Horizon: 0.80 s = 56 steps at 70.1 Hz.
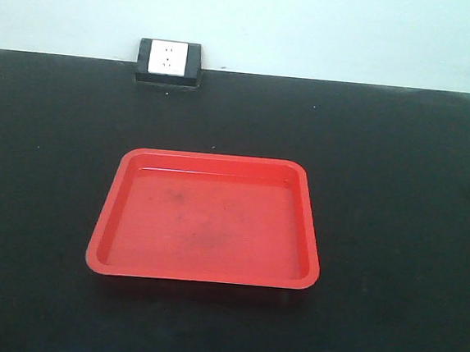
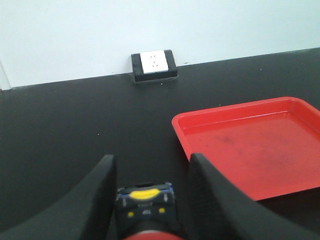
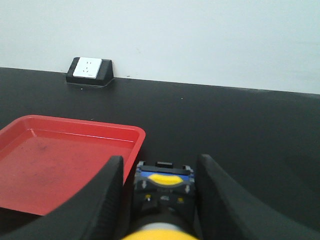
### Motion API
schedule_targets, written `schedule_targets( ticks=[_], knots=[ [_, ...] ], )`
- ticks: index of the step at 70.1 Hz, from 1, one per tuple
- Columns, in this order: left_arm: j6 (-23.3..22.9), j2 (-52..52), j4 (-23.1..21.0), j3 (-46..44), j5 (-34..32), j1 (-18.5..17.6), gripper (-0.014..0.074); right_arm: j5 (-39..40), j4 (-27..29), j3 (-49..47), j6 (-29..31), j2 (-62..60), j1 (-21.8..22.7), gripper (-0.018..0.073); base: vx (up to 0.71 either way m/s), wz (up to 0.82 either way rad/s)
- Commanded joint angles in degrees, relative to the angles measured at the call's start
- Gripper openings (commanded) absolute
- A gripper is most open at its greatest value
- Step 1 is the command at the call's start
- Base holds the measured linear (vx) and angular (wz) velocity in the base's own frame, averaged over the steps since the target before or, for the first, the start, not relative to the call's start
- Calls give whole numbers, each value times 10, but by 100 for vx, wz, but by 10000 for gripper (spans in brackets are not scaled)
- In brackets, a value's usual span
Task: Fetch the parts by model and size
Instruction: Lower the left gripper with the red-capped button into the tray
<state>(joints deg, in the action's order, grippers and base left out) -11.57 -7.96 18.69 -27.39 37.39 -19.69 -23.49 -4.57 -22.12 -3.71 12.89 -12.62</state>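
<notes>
Neither gripper nor either part shows in the front view. In the left wrist view, my left gripper [image 2: 152,165] is shut on the red-capped push-button switch [image 2: 145,200]. Its blue-grey base with a yellow mark points forward and its red cap sits at the frame's bottom edge. It hangs left of the red tray [image 2: 177,125]. In the right wrist view, my right gripper [image 3: 160,162] is shut on the yellow-capped switch [image 3: 164,182], base forward and cap toward the camera. It is just right of the tray's [image 3: 140,135] corner.
The red tray [image 1: 102,238] lies in the middle of the black table with nothing in it. A white wall socket in a black block [image 1: 168,60] stands at the table's far edge against the pale wall; it also shows as the socket [image 2: 154,64] and the socket [image 3: 89,69].
</notes>
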Motion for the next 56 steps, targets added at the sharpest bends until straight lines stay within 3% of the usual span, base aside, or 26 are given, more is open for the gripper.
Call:
schedule_targets(
  ticks=[1,31,43,49,56],
  knots=[
    [-3,-27,4,-17,-66,-1,-6,48,-4,-16,3,6,1,-5,0,0],
    [-3,-326,3,-135,-174,-1,-6,48,-4,-16,3,6,1,-5,0,0],
    [-2,-436,2,-186,-257,-1,-6,48,-4,-16,3,6,1,-5,0,0],
    [-4,-484,-28,-216,-270,-2,-6,48,-4,-16,3,6,1,-5,0,0],
    [-4,-543,-79,-263,-228,-2,-6,48,-4,-16,3,6,1,-5,0,0]
  ],
)
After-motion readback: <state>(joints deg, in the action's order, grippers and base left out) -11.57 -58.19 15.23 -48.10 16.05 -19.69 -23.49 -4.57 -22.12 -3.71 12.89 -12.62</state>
